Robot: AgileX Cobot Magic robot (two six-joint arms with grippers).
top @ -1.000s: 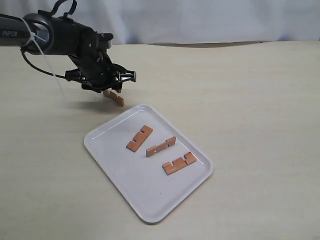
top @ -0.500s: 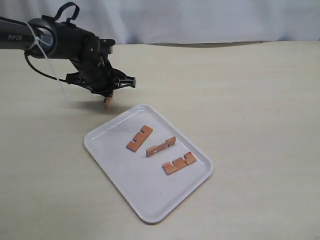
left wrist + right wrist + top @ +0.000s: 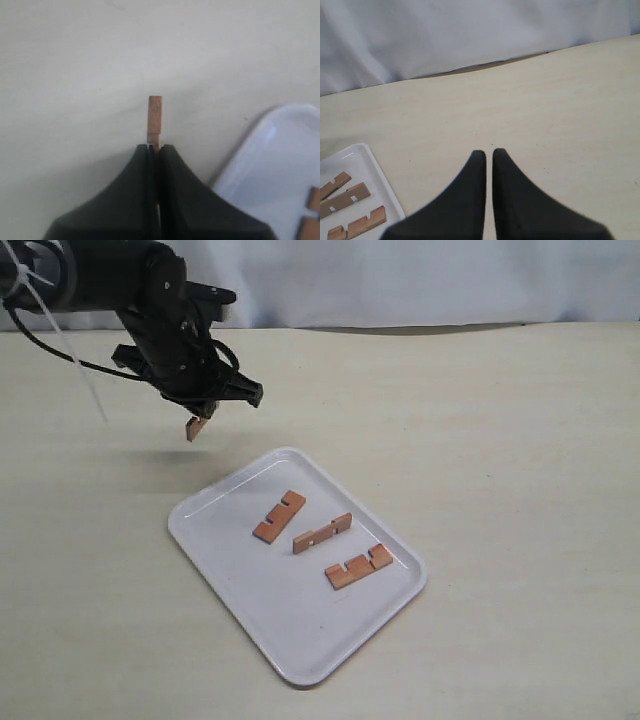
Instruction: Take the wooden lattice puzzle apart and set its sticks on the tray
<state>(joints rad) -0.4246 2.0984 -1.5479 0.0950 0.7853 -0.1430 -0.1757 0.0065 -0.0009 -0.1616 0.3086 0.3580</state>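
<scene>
My left gripper [image 3: 204, 417] is shut on one reddish-brown stick [image 3: 196, 428] and holds it in the air, above the table just beyond the tray's far left corner. In the left wrist view the stick [image 3: 155, 119] pokes out edge-on from the closed left gripper [image 3: 155, 147]. The white tray [image 3: 290, 625] carries three more sticks [image 3: 279, 516] [image 3: 322, 533] [image 3: 359, 566], set apart, two lying flat and the middle one standing on its long edge. No assembled lattice puzzle is in view. My right gripper [image 3: 488, 151] is shut on nothing, over bare table beside the tray [image 3: 367, 162]. The exterior view does not show it.
The beige table [image 3: 500, 440] runs wide to the right of the tray. A pale cloth backdrop [image 3: 400, 280] closes off the far edge. The left arm's cable [image 3: 75, 365] loops beside the arm.
My left gripper closed on the stick that lay on the table by the tray's far corner. It has lifted that stick up and slightly to the left.
</scene>
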